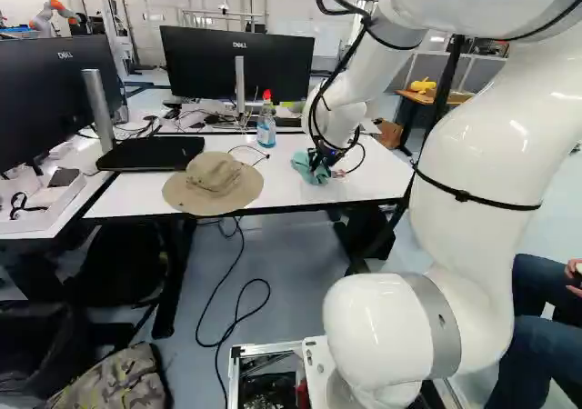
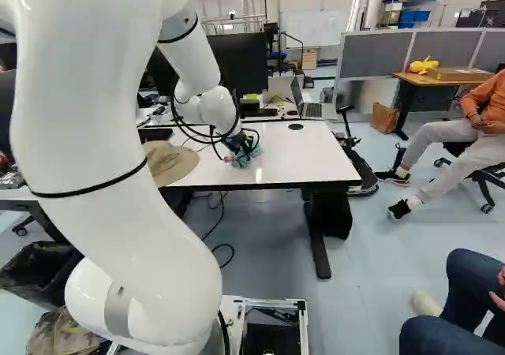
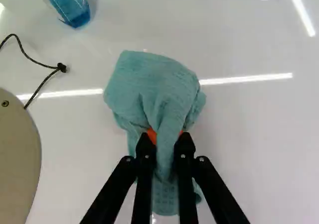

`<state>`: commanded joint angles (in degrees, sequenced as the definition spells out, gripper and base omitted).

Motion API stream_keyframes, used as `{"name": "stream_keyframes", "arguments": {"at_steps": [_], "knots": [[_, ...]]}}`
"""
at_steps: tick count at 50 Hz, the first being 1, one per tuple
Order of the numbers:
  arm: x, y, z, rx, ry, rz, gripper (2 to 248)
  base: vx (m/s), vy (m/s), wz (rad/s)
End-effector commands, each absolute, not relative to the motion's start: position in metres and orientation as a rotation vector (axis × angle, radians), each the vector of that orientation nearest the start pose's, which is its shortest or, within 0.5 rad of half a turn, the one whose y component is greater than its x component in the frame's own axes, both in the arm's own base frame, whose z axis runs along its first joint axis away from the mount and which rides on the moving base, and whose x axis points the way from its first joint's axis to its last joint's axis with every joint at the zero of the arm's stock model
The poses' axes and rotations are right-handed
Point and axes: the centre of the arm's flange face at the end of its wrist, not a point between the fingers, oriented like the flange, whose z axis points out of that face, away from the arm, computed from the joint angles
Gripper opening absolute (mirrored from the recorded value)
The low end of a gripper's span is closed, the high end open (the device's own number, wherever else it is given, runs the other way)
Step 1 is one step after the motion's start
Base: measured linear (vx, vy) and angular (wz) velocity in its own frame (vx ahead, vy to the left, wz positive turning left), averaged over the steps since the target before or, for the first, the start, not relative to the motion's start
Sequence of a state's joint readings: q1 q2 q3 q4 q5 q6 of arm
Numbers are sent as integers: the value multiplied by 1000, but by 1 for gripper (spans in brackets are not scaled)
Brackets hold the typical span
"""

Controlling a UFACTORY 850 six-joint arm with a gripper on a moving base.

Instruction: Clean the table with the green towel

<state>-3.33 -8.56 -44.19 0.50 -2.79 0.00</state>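
The fingers [image 3: 145, 157] pinch the green towel [image 3: 152, 87] on the bench [image 3: 264, 149], just in from its front edge; best wipe in flat, overlapping strokes, skirting the hat [image 1: 215, 183].

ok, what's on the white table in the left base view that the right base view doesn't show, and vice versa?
Left base view only: the clear bottle of blue liquid with a red top.
Right base view only: the flat black round disc.
Both: the white rectangular table, the tan wide-brimmed fabric hat (partly behind the arm in the right base view), and the crumpled blue-green cloth towel at the black two-finger gripper.
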Motion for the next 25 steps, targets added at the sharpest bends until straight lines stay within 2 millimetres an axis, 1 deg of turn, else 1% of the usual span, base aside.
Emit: {"name": "stream_keyframes", "arguments": {"at_steps": [25], "knots": [[476, -28, 415, -3024, 101, -896, 51, 0, 0, 0]]}}
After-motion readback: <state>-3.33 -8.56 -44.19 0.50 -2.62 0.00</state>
